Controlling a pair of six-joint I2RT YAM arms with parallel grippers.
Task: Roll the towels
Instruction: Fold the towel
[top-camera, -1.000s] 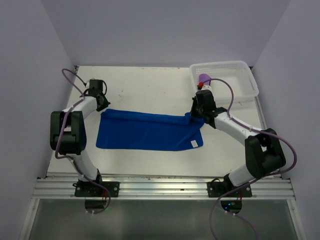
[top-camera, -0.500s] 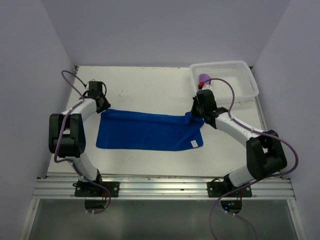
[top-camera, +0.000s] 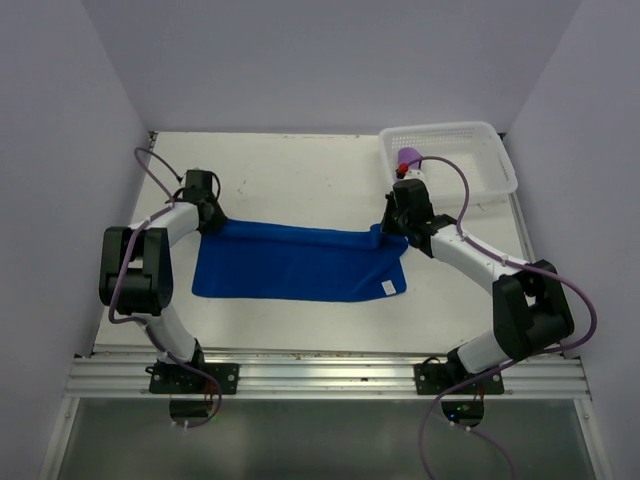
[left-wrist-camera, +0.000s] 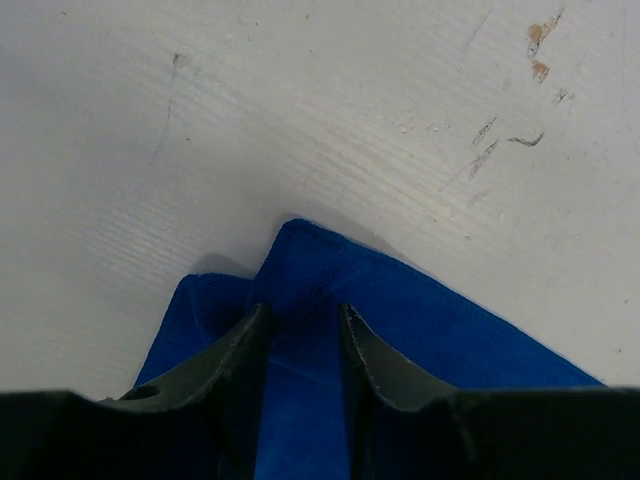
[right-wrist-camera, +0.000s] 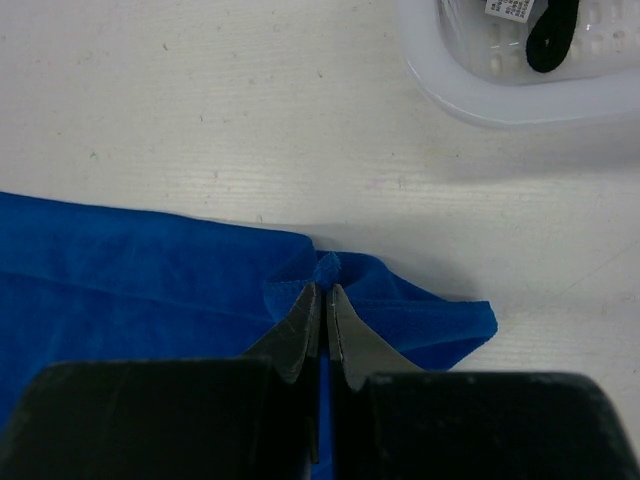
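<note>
Blue towel (top-camera: 300, 262) pinched by right tool (right-wrist-camera: 323, 291); left tool (left-wrist-camera: 303, 313) parted astride opposite corner.

Towel (top-camera: 300, 262) lies flat mid-worktop (top-camera: 300, 175); basket (top-camera: 452, 129) at far right corner; left hand (top-camera: 214, 218) and right hand (top-camera: 386, 232) at towel's far corners.

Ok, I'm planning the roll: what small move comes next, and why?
Probably close the left gripper on the towel. The blue towel lies flat as a long strip, the left gripper stands open around its far left corner, and only the right pinches the far right corner.
</note>
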